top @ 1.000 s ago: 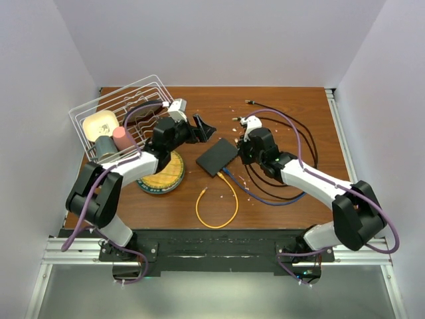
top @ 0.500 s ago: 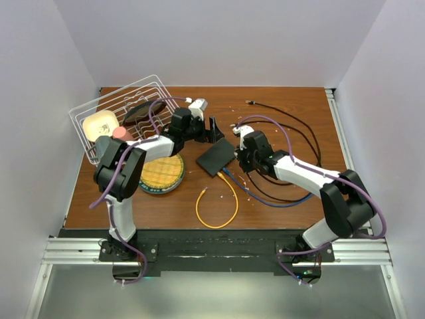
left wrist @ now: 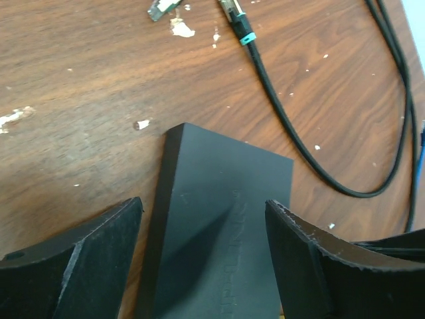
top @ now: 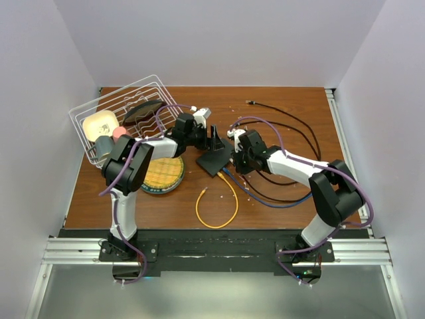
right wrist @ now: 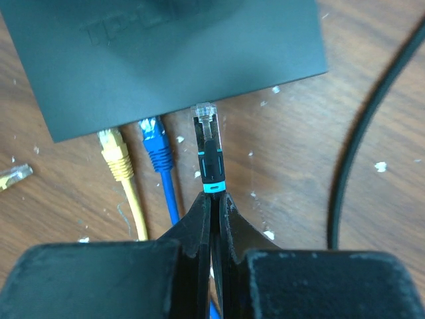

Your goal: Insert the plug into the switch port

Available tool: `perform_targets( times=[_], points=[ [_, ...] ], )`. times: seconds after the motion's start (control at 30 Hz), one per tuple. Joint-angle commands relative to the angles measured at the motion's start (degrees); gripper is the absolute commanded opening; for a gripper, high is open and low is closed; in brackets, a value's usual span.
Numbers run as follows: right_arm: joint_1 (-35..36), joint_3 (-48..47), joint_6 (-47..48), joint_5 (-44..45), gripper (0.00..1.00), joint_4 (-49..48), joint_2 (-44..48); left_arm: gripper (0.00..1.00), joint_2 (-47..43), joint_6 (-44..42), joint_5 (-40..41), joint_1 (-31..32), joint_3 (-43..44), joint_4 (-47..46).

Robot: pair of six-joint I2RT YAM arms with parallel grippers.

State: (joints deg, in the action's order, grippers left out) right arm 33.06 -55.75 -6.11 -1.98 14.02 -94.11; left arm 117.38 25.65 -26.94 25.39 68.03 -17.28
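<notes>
At the switch (right wrist: 166, 53) port edge, right gripper (right wrist: 214, 199) clenches the plug (right wrist: 206, 129): long axis 6-to-12, tip pointing 12 o'clock; left gripper (left wrist: 202, 206) spread, straddling switch.

Black switch (right wrist: 166, 60); clear plug (right wrist: 205, 121), teal band; yellow cable (right wrist: 117, 158); blue cable (right wrist: 158, 158).

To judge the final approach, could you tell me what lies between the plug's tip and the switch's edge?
In the right wrist view, no bare table separates the plug, pinched in the right gripper, from the switch.
</notes>
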Motion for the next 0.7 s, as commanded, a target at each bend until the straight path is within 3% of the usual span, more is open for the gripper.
perform_targets(
  times=[0.0,0.67],
  points=[
    [0.08,-2.26,0.84,-2.94,0.00,3.03,-0.29,0.78,0.39,1.25,-2.59,-0.43,0.00,-2.85],
    [0.34,-5.16,0.57,-1.45,0.00,7.42,-4.42,0.73,1.97,2.39,-4.08,-0.43,0.96,-3.46]
  ],
)
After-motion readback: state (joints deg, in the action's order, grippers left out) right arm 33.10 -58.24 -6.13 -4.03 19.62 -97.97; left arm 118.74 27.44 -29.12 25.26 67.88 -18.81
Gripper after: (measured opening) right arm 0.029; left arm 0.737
